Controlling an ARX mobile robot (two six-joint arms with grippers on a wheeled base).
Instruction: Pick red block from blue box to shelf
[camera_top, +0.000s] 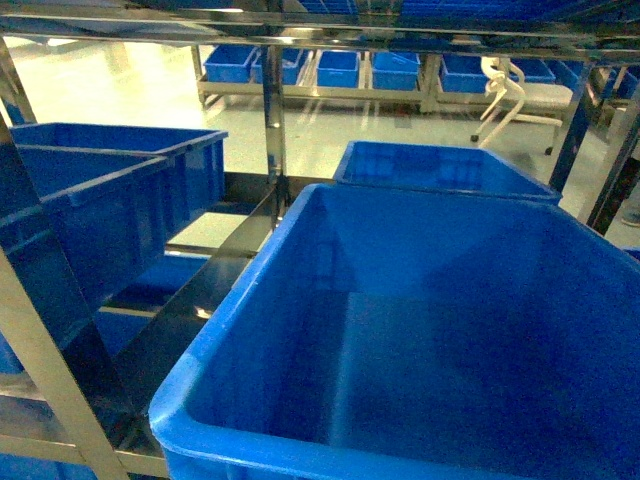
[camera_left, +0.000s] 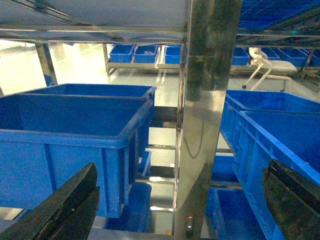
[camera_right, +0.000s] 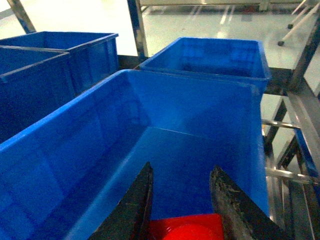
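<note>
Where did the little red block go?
The red block shows only in the right wrist view, at the bottom edge, between the right gripper fingers, above the floor of a big blue crate. Whether it is squeezed, I cannot tell.

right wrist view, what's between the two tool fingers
The red block sits between the right tool's fingers, over the crate; contact unclear.

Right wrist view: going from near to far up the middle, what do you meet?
Red block between the right gripper fingers → floor of the near blue crate → its far wall → second blue crate → pale floor beyond.
</note>
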